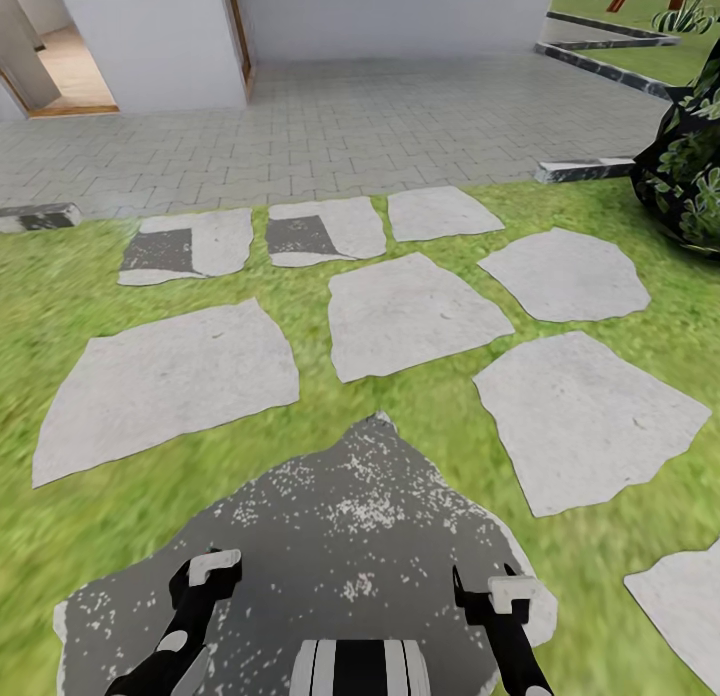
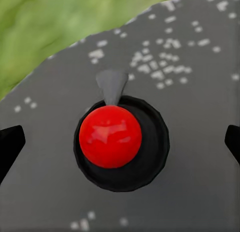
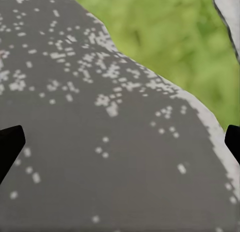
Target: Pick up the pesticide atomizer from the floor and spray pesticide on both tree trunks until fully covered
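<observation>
The pesticide atomizer (image 2: 110,136) appears end-on in the left wrist view: a red dot on a dark round body with a small grey nozzle, standing on a dark speckled paving stone (image 2: 195,192). My left gripper (image 2: 120,147) hangs open straight above it, one fingertip on each side and well clear of it. In the head view the left gripper (image 1: 210,568) is low over that dark stone (image 1: 350,506). My right gripper (image 1: 495,588) is open above the same stone (image 3: 75,142), with nothing between its fingers. The trees and their trunks are out of view.
Pale stepping stones (image 1: 410,311) lie in the grass ahead, and grey brick paving (image 1: 380,126) lies beyond them. A broad-leaved dark shrub (image 1: 690,166) stands at the right. A white building wall (image 1: 160,36) with a doorway is at the far left.
</observation>
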You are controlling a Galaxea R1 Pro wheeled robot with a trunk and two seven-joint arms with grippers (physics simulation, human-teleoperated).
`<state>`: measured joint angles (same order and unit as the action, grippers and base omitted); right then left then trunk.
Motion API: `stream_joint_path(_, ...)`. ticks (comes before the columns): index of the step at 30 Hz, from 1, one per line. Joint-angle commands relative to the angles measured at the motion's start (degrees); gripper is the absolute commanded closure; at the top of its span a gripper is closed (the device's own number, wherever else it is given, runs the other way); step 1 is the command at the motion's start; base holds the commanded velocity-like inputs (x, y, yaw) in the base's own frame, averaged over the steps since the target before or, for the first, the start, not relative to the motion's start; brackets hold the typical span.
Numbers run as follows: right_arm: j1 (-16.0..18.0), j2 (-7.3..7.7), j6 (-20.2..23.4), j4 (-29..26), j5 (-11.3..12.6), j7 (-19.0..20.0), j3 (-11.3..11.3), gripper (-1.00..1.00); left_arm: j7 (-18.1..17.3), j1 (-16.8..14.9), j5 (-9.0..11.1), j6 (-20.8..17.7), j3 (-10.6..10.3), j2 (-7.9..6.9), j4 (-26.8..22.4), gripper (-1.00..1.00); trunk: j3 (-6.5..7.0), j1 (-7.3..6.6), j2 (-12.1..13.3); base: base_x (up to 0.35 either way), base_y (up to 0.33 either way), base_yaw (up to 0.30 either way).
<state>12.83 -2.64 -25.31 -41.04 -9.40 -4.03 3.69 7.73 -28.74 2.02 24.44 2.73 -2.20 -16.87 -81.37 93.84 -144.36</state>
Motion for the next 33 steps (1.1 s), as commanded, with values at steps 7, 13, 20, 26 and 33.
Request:
stream_joint_path(7,0.02,0.00,0.00,0.00,0.02,-0.01,0.00,-1.00,0.00,0.01,0.00,0.09,0.02,0.00,0.00,1.00,0.00,0.00,0.00,0.000,0.000,0.000)
stream_joint_path(13,0.02,0.00,0.00,0.08,0.00,-0.01,0.02,-1.00,0.00,0.02,0.00,0.08,0.10,-0.08,0.00,1.00,0.00,0.00,0.00,0.000,0.000,0.000)
stream_joint_path(20,0.02,0.00,0.00,0.09,0.00,0.00,0.00,-1.00,0.00,0.00,0.00,0.08,0.09,0.00,-0.02,1.00,0.00,0.00,0.00,0.000,0.000,0.000)
stream_joint_path(26,0.03,0.00,0.00,0.09,0.00,-0.01,0.02,-1.00,0.00,0.00,0.05,0.08,0.09,0.00,-0.08,1.00,0.00,0.00,0.00,0.000,0.000,0.000)
stream_joint_path(33,0.03,0.00,0.00,0.09,0.02,-0.01,0.00,-1.00,-0.08,0.01,0.09,0.10,0.09,0.00,-0.09,1.00,0.00,0.00,0.00,0.000,0.000,0.000)
